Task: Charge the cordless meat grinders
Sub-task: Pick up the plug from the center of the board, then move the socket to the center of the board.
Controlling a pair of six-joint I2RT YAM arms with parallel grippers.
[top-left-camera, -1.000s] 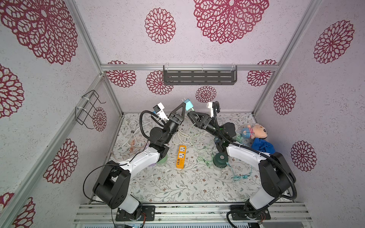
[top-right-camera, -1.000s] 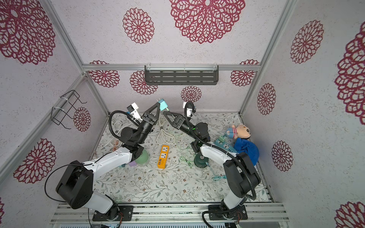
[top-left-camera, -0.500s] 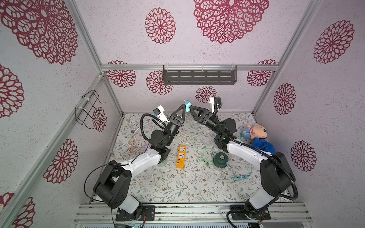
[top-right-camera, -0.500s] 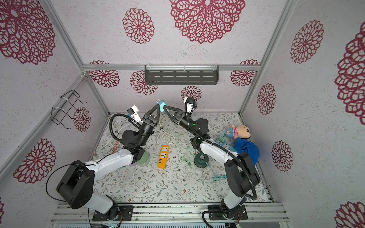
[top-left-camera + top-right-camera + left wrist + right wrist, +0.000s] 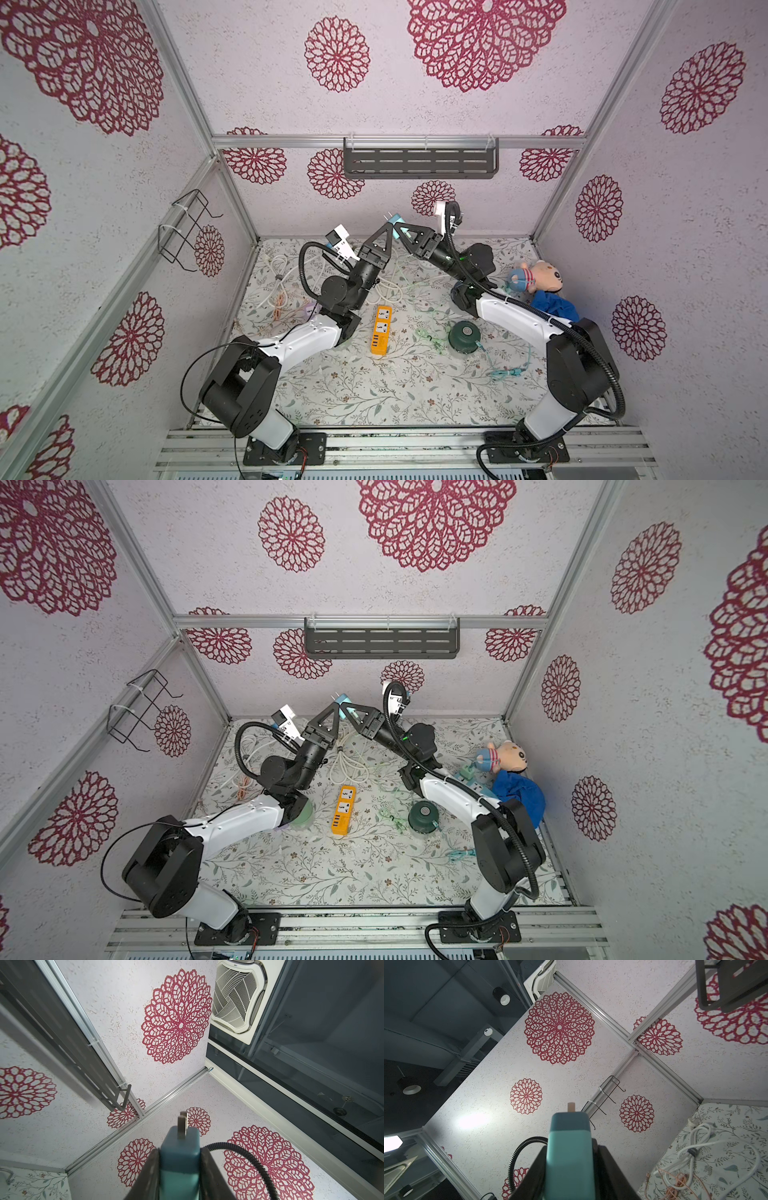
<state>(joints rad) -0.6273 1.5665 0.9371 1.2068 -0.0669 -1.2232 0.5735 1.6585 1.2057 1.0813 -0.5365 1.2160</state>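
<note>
Red rosette wallpaper lines the booth, and the table [image 5: 374,395] wears a leafy floral print. Both top views show my two arms raised to the upper middle of the frame, meeting tip to tip above the back of the table.

The left gripper [image 5: 389,227] is clamped on a teal charger plug [image 5: 395,219], whose two metal prongs point up toward the back wall. In the left wrist view its fingers [image 5: 149,1176] press against both sides of the teal body. The right gripper [image 5: 400,229] meets it from the right of the frame. In the right wrist view its fingers [image 5: 604,1167] sit flush on the same plug, parted only by the plug's width.

Down on the table, the dark green grinder [image 5: 464,336] stands upright right of centre, below the right forearm, with thin green cable [image 5: 432,338] just beside it. The mint green grinder [image 5: 302,812] peeks out from under the left arm's white link, lower left of centre. An orange power strip [image 5: 382,330] lies between the two grinders, apart from both. A plush doll [image 5: 540,276] rests at the right edge.
</note>
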